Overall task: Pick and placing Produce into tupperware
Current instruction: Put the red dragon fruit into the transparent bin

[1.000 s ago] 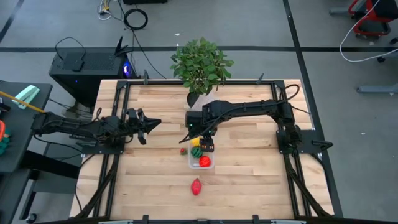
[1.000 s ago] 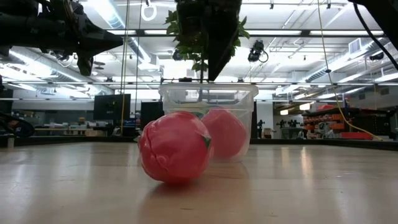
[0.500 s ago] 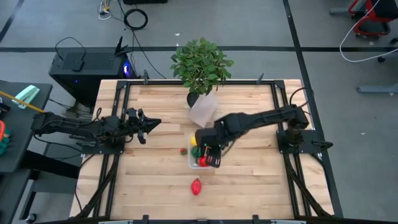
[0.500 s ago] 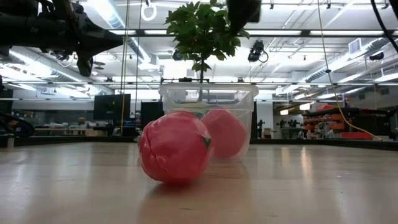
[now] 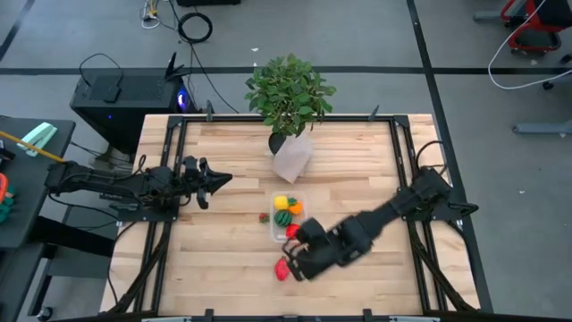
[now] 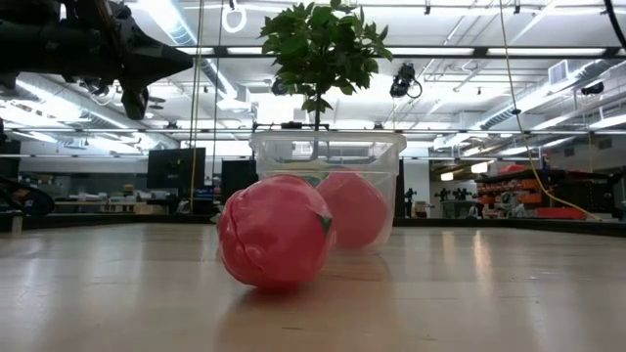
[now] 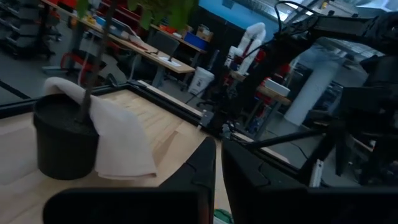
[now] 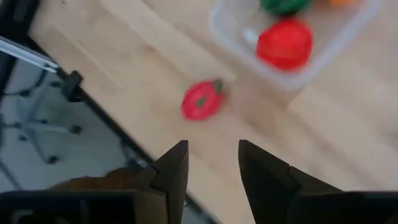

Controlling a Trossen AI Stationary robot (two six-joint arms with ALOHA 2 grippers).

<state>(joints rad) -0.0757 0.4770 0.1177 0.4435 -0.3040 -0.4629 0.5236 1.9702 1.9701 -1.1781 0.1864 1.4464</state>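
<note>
The clear tub (image 5: pixel 277 234) stands mid-table and holds yellow (image 5: pixel 282 202), orange (image 5: pixel 296 208), striped green (image 5: pixel 283 217) and red (image 5: pixel 291 232) toy pieces. A tiny red piece (image 5: pixel 264 216) lies on the wood just left of the tub. A pinkish-red fruit (image 5: pixel 281 271) lies on the table nearer the near edge; it fills the low view (image 6: pixel 276 231) in front of the tub (image 6: pixel 328 156). My right gripper (image 5: pixel 290 260) hovers open above that fruit (image 8: pixel 201 101), touching nothing. My left gripper (image 5: pixel 216 179) waits shut over the table's left part.
A leafy potted plant (image 5: pixel 288 89) in a pale wrapped pot (image 5: pixel 292 159) stands at the far edge behind the tub. Dark metal rails (image 5: pixel 170 224) frame the table. Bare wood lies left and right of the fruit (image 5: pixel 206 268).
My right gripper has swung from over the tub toward the table's near edge, with its arm stretching out low across the table, and now hangs over the pinkish-red fruit. The toy pieces and the tub have stayed put.
</note>
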